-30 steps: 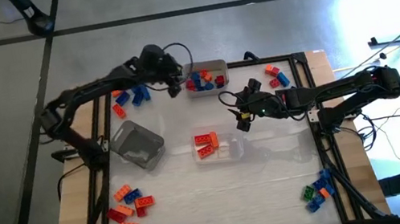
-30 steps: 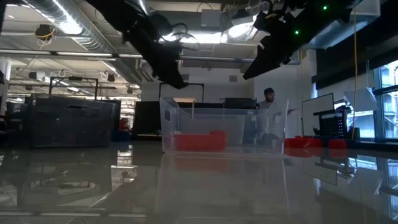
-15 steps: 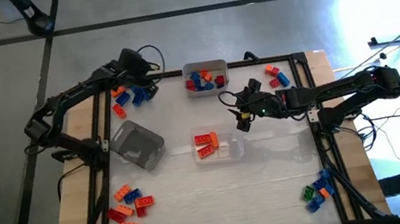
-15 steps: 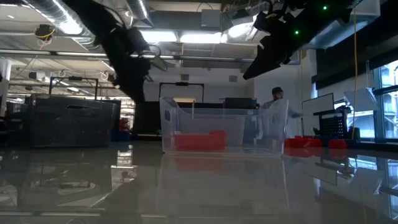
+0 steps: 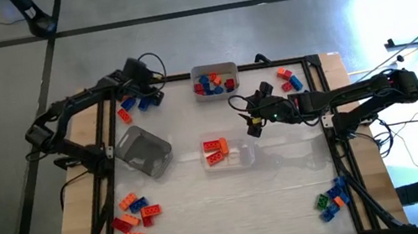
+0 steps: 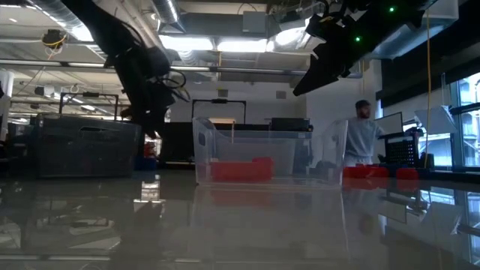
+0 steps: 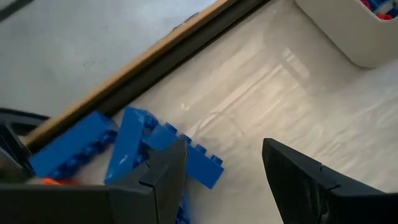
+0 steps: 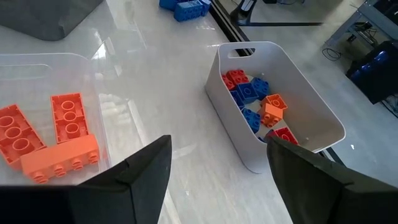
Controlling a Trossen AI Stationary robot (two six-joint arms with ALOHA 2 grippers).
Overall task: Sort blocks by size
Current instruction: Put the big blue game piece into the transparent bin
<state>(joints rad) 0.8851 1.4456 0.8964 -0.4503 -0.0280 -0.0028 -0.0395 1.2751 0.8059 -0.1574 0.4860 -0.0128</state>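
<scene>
No legible text, label, brand, number or sign anywhere.

Left gripper (image 5: pixel 152 92) open, arm stretched far — right gripper (image 5: pixel 249 120) open, mid-table.

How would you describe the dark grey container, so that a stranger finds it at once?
Start from the pale table in the high view and go to its left half. The dark grey plastic bin stands there askew, the only opaque dark container; the central clear tray and far white tub are light.
</scene>
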